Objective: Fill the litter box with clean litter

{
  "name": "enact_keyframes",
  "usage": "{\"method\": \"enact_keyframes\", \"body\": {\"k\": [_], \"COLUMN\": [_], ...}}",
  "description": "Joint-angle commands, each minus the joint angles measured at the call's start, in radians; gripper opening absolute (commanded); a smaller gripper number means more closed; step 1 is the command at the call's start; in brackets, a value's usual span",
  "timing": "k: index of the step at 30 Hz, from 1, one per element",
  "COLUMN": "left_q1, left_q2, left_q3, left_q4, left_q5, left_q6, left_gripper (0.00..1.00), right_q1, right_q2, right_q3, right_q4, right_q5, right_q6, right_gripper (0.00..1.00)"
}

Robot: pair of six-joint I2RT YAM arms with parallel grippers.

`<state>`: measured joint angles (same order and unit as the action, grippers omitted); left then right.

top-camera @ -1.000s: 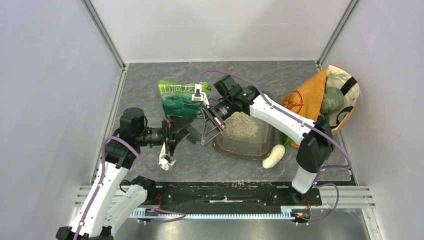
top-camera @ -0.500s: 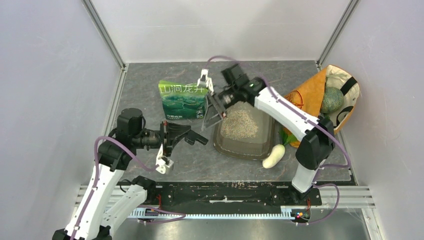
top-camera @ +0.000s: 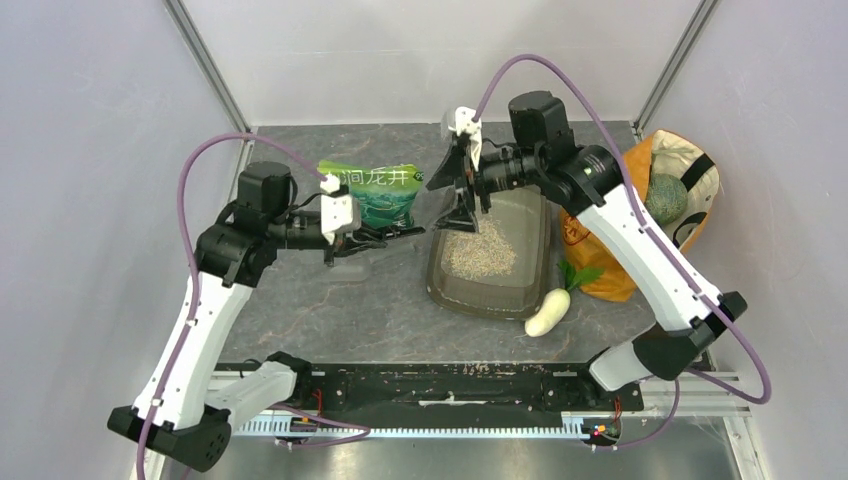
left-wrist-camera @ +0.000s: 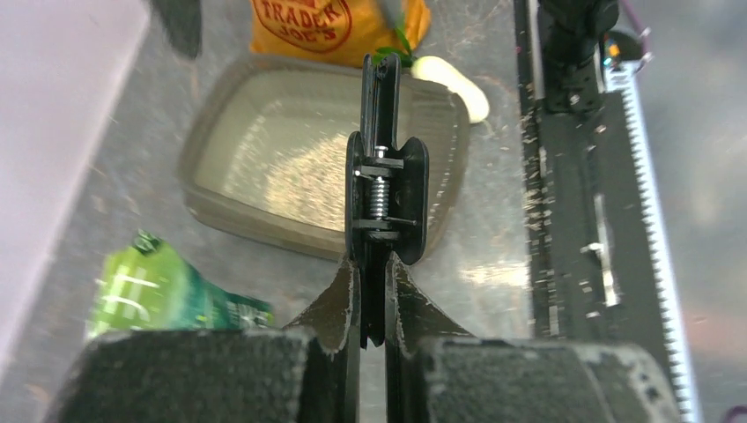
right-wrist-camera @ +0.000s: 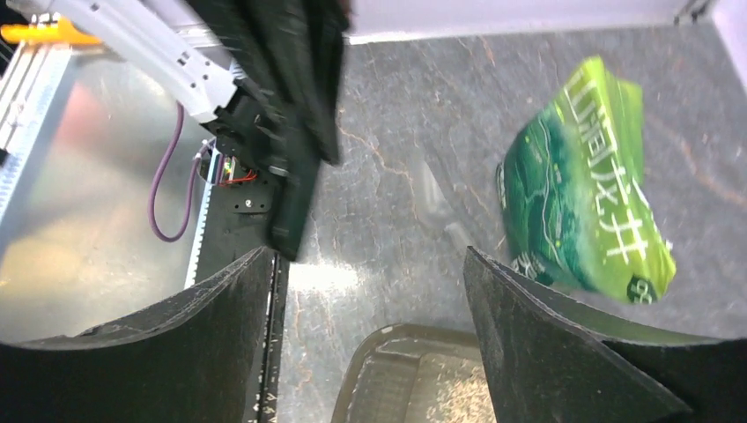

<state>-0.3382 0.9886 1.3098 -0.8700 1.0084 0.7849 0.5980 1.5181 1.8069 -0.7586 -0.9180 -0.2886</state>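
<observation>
In the middle of the dark grey table [top-camera: 400, 320]: a shallow tray of smoky grey-brown see-through plastic with round corners and a wide rim [top-camera: 490, 308], lying flat. Inside it, a loose heap of small pale beige grains [top-camera: 475, 255], piled on the middle of the floor, with bare floor around the edges. Just to the left of the tray, a green printed pouch with white letters [top-camera: 375, 190], lying on the table. By the tray's near right corner, right beside the rim, a smooth white oval vegetable [top-camera: 548, 312]. Further right, an orange-and-cream cloth bag [top-camera: 640, 160] with a round green ball [top-camera: 665, 200] inside. Up in the air over the tray's far left corner, the right hand [top-camera: 455, 195]: spread wide, fingers far apart, with the table, the pouch and a bit of the tray seen between them from the wrist. Lower down, between pouch and tray, the left hand [top-camera: 405, 232]: squeezed shut on a black spring clip, pointing across at the tray and its grains.
</observation>
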Motion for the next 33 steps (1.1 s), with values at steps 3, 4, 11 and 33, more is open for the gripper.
{"method": "enact_keyframes", "body": {"k": [3, 4, 11, 33], "left_q1": [-0.003, -0.003, -0.004, 0.04], "left_q2": [0.033, 0.036, 0.036, -0.051], "left_q3": [0.035, 0.034, 0.031, -0.061], "left_q4": [-0.017, -0.017, 0.0, 0.292], "left_q5": [-0.008, -0.01, -0.009, -0.091], "left_q6": [-0.339, -0.342, -0.367, -0.639], "left_gripper": [0.02, 0.02, 0.02, 0.48], "right_q1": [0.091, 0.097, 0.145, 0.142], "right_q2": [-0.053, -0.052, 0.0, 0.013], "right_q3": [0.004, 0.002, 0.01, 0.026], "right_q4": [-0.041, -0.056, -0.107, 0.019], "right_q5": [0.035, 0.036, 0.113, 0.131], "right_q6": [-0.186, -0.197, -0.226, -0.038], "right_gripper": [0.86, 0.86, 0.8, 0.0]}}
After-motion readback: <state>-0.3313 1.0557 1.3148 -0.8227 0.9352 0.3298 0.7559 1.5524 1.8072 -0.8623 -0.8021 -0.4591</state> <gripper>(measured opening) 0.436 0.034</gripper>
